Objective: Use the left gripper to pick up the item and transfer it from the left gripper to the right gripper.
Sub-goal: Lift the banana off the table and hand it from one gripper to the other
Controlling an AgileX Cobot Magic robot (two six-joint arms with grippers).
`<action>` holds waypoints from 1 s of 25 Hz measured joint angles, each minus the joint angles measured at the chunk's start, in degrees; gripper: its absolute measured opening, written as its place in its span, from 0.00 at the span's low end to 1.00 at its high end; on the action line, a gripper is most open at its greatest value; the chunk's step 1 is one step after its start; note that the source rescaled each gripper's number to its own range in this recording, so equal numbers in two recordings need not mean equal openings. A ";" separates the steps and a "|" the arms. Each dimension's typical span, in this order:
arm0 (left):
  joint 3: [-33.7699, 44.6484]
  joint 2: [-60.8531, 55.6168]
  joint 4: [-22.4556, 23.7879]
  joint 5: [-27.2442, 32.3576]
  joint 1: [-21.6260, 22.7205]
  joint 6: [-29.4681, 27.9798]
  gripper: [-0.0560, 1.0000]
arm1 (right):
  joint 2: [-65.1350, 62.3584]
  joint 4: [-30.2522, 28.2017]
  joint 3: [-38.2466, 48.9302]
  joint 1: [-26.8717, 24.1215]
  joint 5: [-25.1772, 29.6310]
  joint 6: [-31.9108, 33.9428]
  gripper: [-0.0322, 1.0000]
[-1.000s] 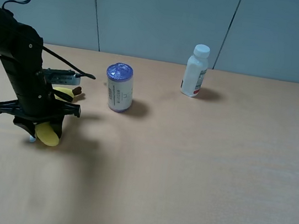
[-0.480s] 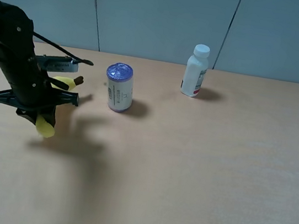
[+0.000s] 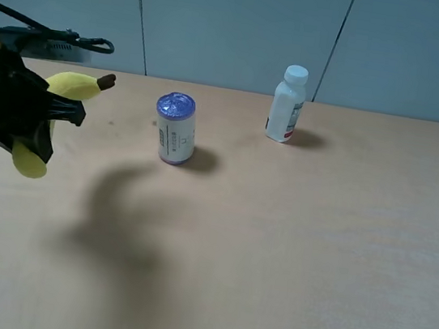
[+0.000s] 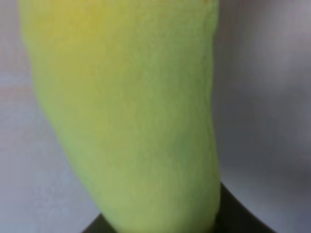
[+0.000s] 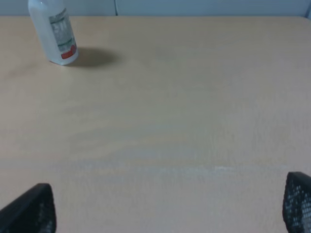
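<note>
The yellow plush banana (image 3: 73, 85) hangs in the air at the far left of the exterior high view, its dark brown stem tip pointing right and its lower end below the jaws. My left gripper (image 3: 37, 124) is shut on the banana's middle, well above the table. In the left wrist view the banana (image 4: 136, 116) fills the picture. My right gripper (image 5: 163, 213) shows only in the right wrist view, open and empty over bare table; it is out of the exterior high view.
A purple-lidded white can (image 3: 175, 128) stands right of the banana. A white bottle with a red label (image 3: 287, 104) stands at the back; it also shows in the right wrist view (image 5: 53, 31). The tan table (image 3: 313, 251) ends at a grey-blue wall.
My left gripper has lifted the banana off the table and moved up and to the left. The can and the bottle have not moved.
</note>
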 joint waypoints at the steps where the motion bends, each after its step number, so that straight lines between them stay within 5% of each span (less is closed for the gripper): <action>1: -0.55 -0.74 0.00 1.81 0.00 1.58 0.06 | 0.00 0.00 0.00 0.00 0.00 0.00 1.00; 11: -15.89 -1.98 -0.04 17.26 0.00 18.31 0.06 | 0.00 -1.22 0.00 0.00 0.00 1.19 1.00; 25: -19.52 2.96 -10.91 18.09 -2.31 38.05 0.05 | 0.67 -1.26 0.00 0.00 0.00 1.21 1.00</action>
